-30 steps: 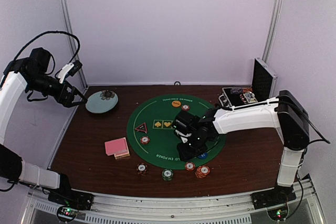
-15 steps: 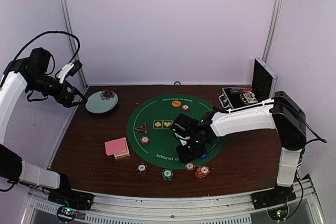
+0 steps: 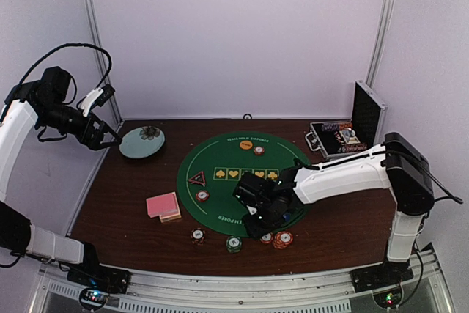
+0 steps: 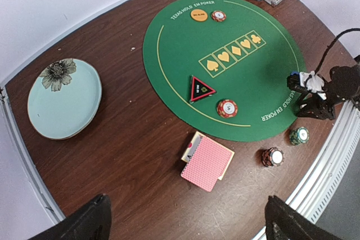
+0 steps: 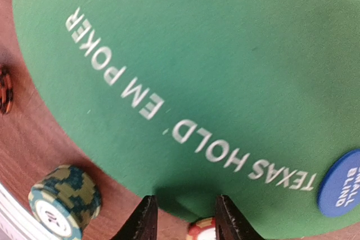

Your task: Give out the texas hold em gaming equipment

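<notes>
Right gripper (image 5: 183, 220) low over the green mat (image 3: 209, 159) at its 5 o'clock rim — jaws parted a little, gripping nothing, a red-white chip (image 5: 201, 231) peeking out just beneath. Blue disc (image 5: 340, 186) on the mat close by. Green chip stack (image 3: 233, 242) and orange chip stack (image 3: 283, 240) on the table (image 3: 117, 210) around 6 o'clock. Pink-backed cards (image 3: 163, 205) off the mat at 8 o'clock; triangle marker (image 3: 196, 178) inside at 9; orange disc (image 3: 246, 145) at 12. Left gripper (image 3: 113, 138) raised out past 10 o'clock near the pale blue plate (image 3: 133, 148) — fingers spread wide, empty.
</notes>
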